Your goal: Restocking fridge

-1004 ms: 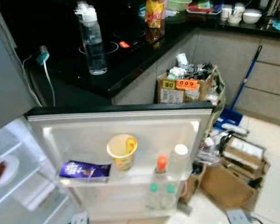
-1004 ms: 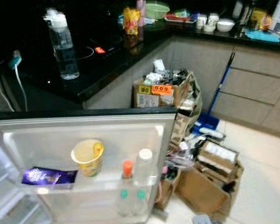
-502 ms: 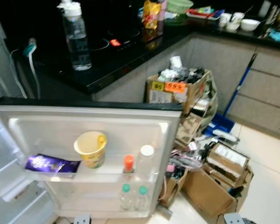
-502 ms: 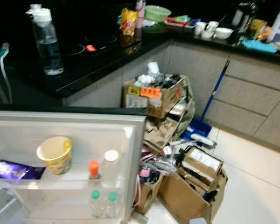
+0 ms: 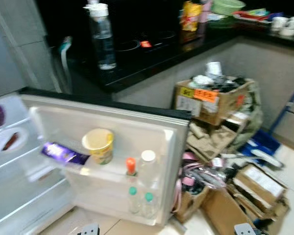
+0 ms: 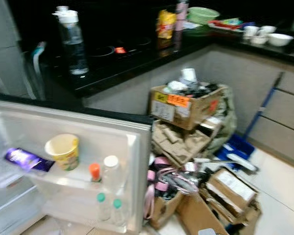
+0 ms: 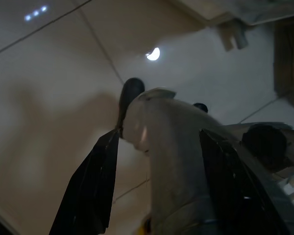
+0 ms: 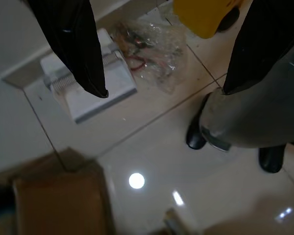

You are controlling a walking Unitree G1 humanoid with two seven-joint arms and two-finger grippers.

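Right gripper [image 8: 161,63] hangs spread over floor, well clear of the fridge door [image 5: 112,132]; left's fingers seemingly apart.

A black counter [image 6: 112,73] is seen along the wall, with a clear water bottle [image 6: 72,41] stood upright on it and a yellow snack bag [image 6: 165,23] farther back. White bowls [image 6: 279,39] are set at the far end. On the tiled floor [image 6: 279,205], cardboard boxes [image 6: 186,105] stuffed with clutter are piled against the cabinets (one bears orange stickers). A blue broom [image 6: 257,120] is leaned nearby.
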